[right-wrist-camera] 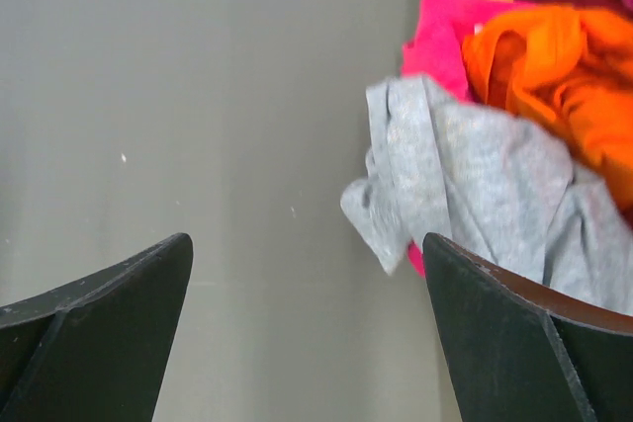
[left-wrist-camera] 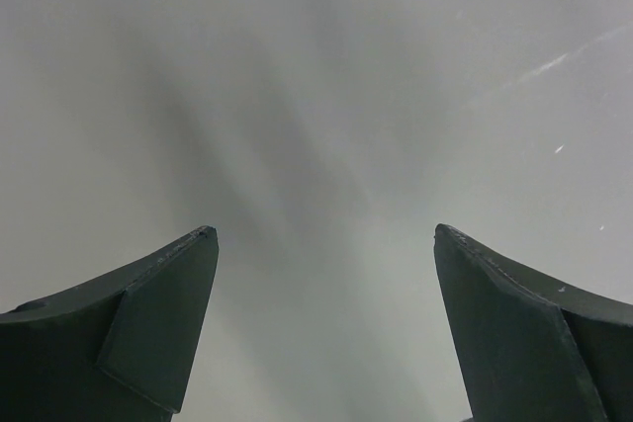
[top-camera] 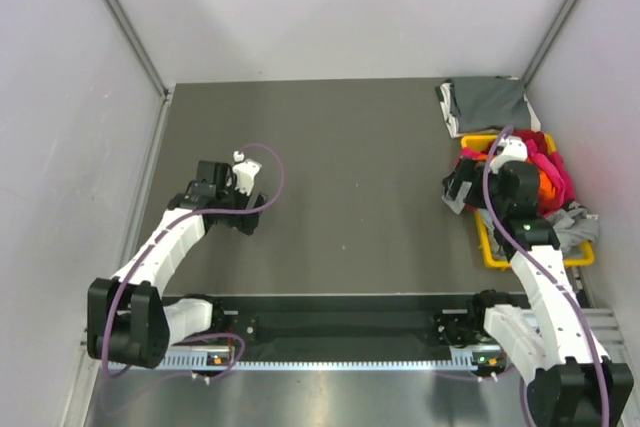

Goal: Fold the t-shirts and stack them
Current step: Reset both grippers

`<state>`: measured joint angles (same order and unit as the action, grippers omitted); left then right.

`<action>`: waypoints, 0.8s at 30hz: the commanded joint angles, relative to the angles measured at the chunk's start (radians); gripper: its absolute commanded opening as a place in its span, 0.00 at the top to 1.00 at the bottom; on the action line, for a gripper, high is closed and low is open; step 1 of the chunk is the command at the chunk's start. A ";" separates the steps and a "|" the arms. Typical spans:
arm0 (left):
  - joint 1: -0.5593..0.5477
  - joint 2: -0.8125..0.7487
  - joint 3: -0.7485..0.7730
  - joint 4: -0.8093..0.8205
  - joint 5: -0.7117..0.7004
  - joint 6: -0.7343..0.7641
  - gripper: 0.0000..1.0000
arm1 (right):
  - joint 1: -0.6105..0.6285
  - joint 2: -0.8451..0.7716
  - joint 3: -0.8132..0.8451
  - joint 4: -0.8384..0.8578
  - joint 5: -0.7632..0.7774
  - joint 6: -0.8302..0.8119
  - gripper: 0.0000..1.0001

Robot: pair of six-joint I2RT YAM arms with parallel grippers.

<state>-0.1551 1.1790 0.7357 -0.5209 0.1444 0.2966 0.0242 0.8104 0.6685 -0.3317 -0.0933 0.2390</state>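
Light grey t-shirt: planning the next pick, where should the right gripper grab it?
Probably the bunched fold of the light grey t-shirt spilling toward the table, approached from that table side by the open right gripper: it hangs free there, while the orange t-shirt and pink t-shirt crowd its far side.

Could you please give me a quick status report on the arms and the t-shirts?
Both empty: left gripper open, right gripper open beside the light grey t-shirt. It spills from the yellow bin; dark grey t-shirt lies beyond. Nothing blocking.
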 commanded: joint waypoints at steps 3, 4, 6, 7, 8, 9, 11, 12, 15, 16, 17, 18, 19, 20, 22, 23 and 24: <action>0.043 -0.070 -0.047 0.090 0.014 -0.031 0.06 | 0.006 -0.077 -0.090 0.028 0.014 0.031 0.00; 0.049 -0.070 -0.048 0.090 0.021 -0.030 0.06 | 0.006 -0.091 -0.102 0.045 0.012 0.033 0.00; 0.069 -0.068 -0.051 0.091 0.037 -0.028 0.06 | 0.006 -0.122 -0.128 0.056 0.017 0.033 0.00; 0.078 -0.068 -0.052 0.091 0.041 -0.027 0.06 | 0.005 -0.141 -0.135 0.066 0.018 0.028 0.00; 0.081 -0.071 -0.055 0.094 0.044 -0.024 0.06 | 0.005 -0.149 -0.147 0.071 0.023 0.029 0.00; 0.083 -0.068 -0.059 0.096 0.047 -0.022 0.06 | 0.006 -0.157 -0.153 0.074 0.024 0.029 0.00; 0.088 -0.062 -0.061 0.099 0.047 -0.017 0.06 | 0.006 -0.171 -0.167 0.085 0.027 0.026 0.00; 0.088 -0.059 -0.062 0.101 0.049 -0.017 0.06 | 0.006 -0.174 -0.170 0.088 0.027 0.025 0.00; 0.092 -0.055 -0.064 0.099 0.050 -0.013 0.06 | 0.006 -0.171 -0.179 0.095 0.027 0.025 0.00; 0.094 -0.055 -0.064 0.099 0.053 -0.013 0.06 | 0.006 -0.168 -0.182 0.098 0.027 0.025 0.00; 0.094 -0.055 -0.065 0.099 0.055 -0.011 0.06 | 0.005 -0.166 -0.187 0.102 0.029 0.025 0.00; 0.094 -0.058 -0.064 0.099 0.057 -0.011 0.06 | 0.006 -0.166 -0.190 0.108 0.029 0.023 0.00; 0.095 -0.056 -0.064 0.099 0.057 -0.010 0.06 | 0.006 -0.166 -0.191 0.109 0.029 0.025 0.00; 0.095 -0.055 -0.065 0.099 0.057 -0.010 0.06 | 0.005 -0.169 -0.196 0.112 0.030 0.023 0.01; 0.097 -0.051 -0.065 0.099 0.057 -0.007 0.06 | 0.005 -0.166 -0.199 0.115 0.030 0.022 0.00; 0.097 -0.050 -0.067 0.098 0.057 -0.004 0.06 | 0.005 -0.166 -0.201 0.115 0.030 0.022 0.00; 0.097 -0.047 -0.067 0.096 0.052 -0.001 0.06 | 0.006 -0.165 -0.201 0.117 0.032 0.019 0.00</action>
<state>-0.0658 1.1324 0.6765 -0.4698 0.1799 0.2863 0.0242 0.6487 0.4652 -0.2733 -0.0727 0.2577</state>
